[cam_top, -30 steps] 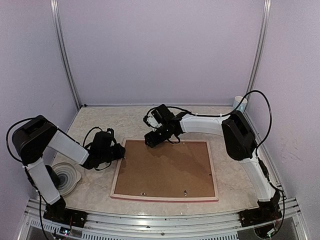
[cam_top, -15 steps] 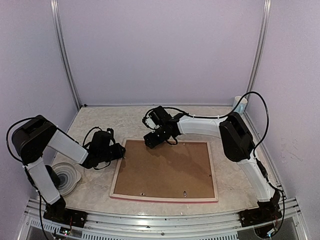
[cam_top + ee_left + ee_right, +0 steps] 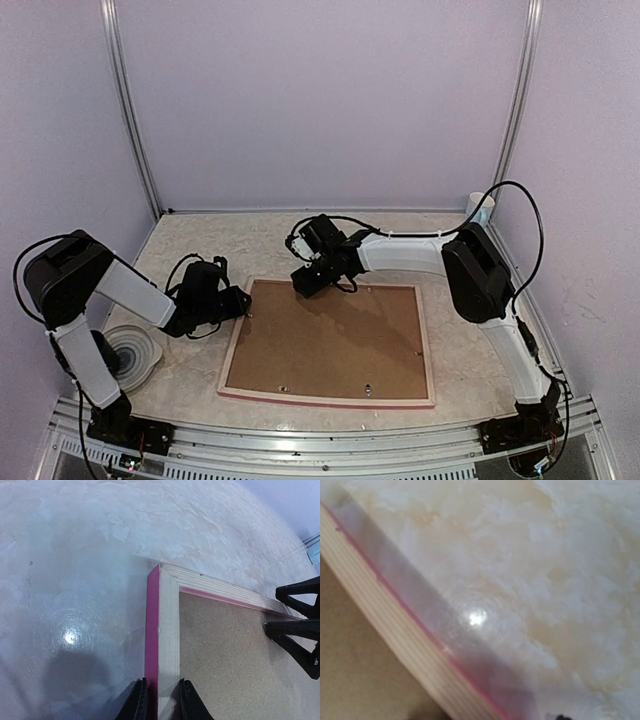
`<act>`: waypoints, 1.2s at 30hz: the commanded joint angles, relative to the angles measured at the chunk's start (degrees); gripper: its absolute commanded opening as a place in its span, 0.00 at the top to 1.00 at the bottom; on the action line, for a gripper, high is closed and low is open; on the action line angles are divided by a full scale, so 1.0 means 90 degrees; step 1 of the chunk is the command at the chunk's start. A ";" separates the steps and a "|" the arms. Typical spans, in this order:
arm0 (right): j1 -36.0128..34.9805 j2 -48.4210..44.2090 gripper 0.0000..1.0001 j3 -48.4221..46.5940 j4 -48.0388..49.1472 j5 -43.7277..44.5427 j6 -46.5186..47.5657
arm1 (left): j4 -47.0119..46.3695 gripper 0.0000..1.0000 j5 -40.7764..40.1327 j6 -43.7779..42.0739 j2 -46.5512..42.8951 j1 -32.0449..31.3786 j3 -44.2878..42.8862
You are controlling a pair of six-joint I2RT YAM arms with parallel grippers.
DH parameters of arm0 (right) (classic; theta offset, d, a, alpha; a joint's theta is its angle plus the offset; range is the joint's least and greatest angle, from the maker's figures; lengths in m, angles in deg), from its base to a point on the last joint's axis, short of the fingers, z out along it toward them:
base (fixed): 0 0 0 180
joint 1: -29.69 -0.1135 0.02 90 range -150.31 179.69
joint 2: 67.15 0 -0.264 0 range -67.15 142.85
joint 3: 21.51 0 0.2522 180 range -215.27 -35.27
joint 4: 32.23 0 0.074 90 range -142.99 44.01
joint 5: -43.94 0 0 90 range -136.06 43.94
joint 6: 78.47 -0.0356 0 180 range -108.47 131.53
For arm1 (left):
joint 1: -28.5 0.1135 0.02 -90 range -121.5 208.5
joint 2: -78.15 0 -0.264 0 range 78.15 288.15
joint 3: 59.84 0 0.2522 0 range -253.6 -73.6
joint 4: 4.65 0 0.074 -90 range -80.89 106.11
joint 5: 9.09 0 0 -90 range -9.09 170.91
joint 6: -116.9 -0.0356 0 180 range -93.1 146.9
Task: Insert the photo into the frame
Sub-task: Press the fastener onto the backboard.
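The frame (image 3: 231,352) lies back up on the table, pale wood on top and pink-red on its outer edge, with the brown backing board (image 3: 335,335) inside it. My left gripper (image 3: 241,303) is shut on the frame's left rail (image 3: 168,630) near the far left corner. My right gripper (image 3: 306,286) is low over the far rail (image 3: 395,625). Its black fingers (image 3: 295,630) stand one on each side of that rail with a gap, so it is open. The photo is out of view.
A round white and grey object (image 3: 130,352) lies at the left, beside the left arm. A white cup (image 3: 480,205) stands at the back right corner. Enclosure walls close the left, back and right; a metal rail runs along the front.
My right gripper slid a little left along the far rail, then back right. The frame shifted very slightly. The left gripper kept its hold.
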State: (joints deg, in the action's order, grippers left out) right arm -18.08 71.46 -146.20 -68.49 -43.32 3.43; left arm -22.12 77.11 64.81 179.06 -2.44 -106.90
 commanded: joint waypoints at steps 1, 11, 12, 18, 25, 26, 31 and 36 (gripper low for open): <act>0.0203 0.0007 0.40 0.0285 -0.0559 0.0087 0.0040 | 0.0618 0.81 0.0382 0.0161 0.0273 0.0009 0.0214; 0.0345 0.0056 0.44 0.0252 -0.0524 -0.0056 0.0189 | 0.0594 0.81 0.0382 0.0170 0.0327 0.0010 0.0214; 0.0346 0.0060 0.44 0.0244 -0.0521 -0.0070 0.0208 | 0.0589 0.81 0.0382 0.0172 0.0325 0.0010 0.0214; 0.0361 0.0155 0.49 0.0108 -0.0569 -0.0085 0.0255 | 0.0590 0.81 0.0382 0.0172 0.0341 0.0015 0.0213; 0.0366 -0.0157 0.39 0.0161 -0.0764 0.0031 0.0373 | 0.0593 0.81 0.0382 0.0175 0.0333 0.0044 0.0223; 0.0388 -0.0253 0.38 0.0233 -0.0752 0.0077 0.0410 | 0.0589 0.81 0.0382 0.0172 0.0332 0.0048 0.0223; 0.0609 -0.0535 0.36 0.0460 -0.0783 0.0081 0.0642 | 0.0571 0.81 0.0543 0.0168 0.0322 0.0068 0.0223; 0.0652 -0.0435 0.37 0.0483 -0.0798 -0.0153 0.0840 | 0.0560 0.81 0.0567 0.0173 0.0327 0.0075 0.0223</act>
State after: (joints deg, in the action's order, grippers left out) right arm -13.23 68.13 -143.06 -72.78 -45.46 8.76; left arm -23.21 78.49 64.83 179.56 -1.93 -106.86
